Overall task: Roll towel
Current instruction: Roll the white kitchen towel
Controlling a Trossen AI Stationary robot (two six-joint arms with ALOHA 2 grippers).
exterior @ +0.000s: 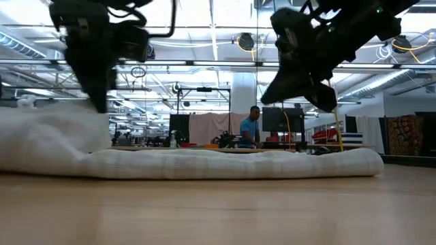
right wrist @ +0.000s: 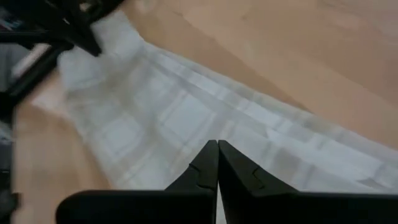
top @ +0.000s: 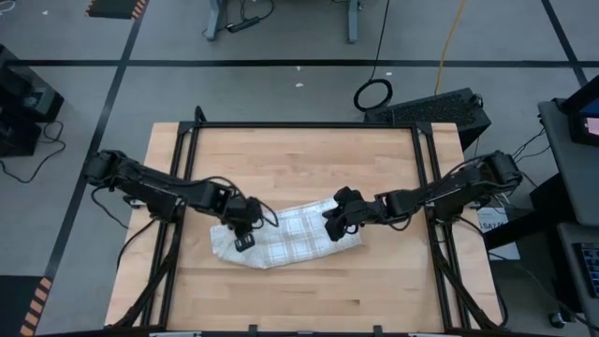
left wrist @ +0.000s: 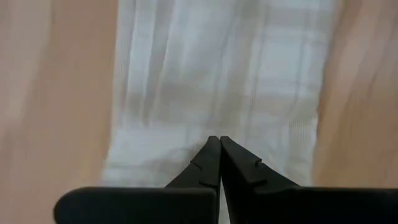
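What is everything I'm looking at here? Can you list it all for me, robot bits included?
White thin cloth towel with a grey-tan plaid grid: one, white with grey-tan lines, lying as a long folded strip across the middle of the table, its left end bunched higher.
Light wooden table top in a black metal frame: one, pale wood, under both arms.
Black round cable loop: one, black, on the grey floor beyond the table.
Person in a blue top: one, far back in the room behind the table.
Left gripper: one, dark, fingers shut, at the towel's left end.
Right gripper: one, dark, fingers shut, over the towel's right end.
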